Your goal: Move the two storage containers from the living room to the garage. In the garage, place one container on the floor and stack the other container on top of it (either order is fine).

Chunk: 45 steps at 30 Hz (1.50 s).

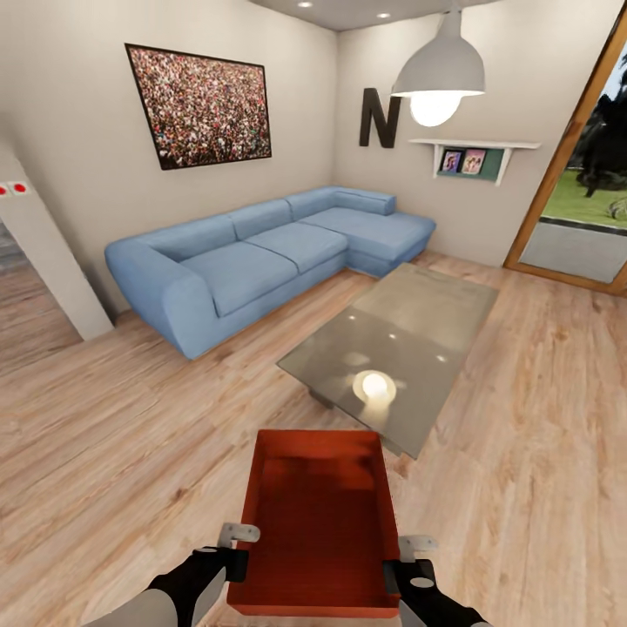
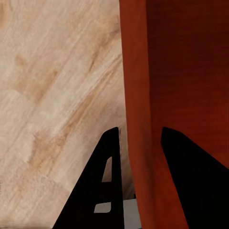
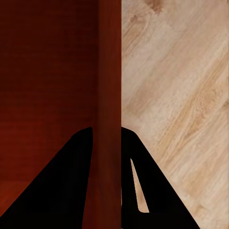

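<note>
One storage container (image 1: 318, 522) hangs between your arms above the living room's wood floor (image 1: 113, 435), its side walls pinched by the left claw (image 2: 138, 191) and the right claw (image 3: 107, 181). You look to be at the carrying step, though whether it is fully lifted is hard to tell. Next, steer clear of the glass coffee table (image 1: 401, 340) towards the garage.

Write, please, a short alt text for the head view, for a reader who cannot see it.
An open orange-red storage container is held between the left gripper and right gripper, one on each side wall, above a light wood floor. Ahead are a glass coffee table and a blue corner sofa.
</note>
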Motion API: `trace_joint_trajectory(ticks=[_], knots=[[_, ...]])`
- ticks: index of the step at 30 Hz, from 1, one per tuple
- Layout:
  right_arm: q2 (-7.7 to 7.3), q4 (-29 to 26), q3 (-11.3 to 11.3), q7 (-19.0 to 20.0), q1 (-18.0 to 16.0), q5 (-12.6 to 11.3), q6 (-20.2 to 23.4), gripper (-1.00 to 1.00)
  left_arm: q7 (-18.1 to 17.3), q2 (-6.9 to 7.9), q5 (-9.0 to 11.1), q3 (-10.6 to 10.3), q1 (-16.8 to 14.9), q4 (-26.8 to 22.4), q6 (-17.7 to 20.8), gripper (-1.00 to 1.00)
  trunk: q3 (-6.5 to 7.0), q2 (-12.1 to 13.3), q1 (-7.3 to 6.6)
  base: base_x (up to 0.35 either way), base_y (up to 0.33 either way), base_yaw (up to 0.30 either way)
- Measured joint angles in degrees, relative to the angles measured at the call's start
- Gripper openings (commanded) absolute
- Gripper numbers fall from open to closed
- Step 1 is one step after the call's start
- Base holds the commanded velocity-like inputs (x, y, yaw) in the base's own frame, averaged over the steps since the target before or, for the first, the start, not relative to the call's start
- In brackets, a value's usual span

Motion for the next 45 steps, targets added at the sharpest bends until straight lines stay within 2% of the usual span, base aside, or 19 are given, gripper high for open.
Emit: trace_joint_trajectory(ticks=[45], knots=[[-0.01,-0.01,0.02,0.01,0.00,-0.01,0.01,-1.00,0.01,-0.05,0.03,0.00,0.00,0.01,0.00,-1.00,0.00,0.00,0.00,0.000,0.000,0.300]])
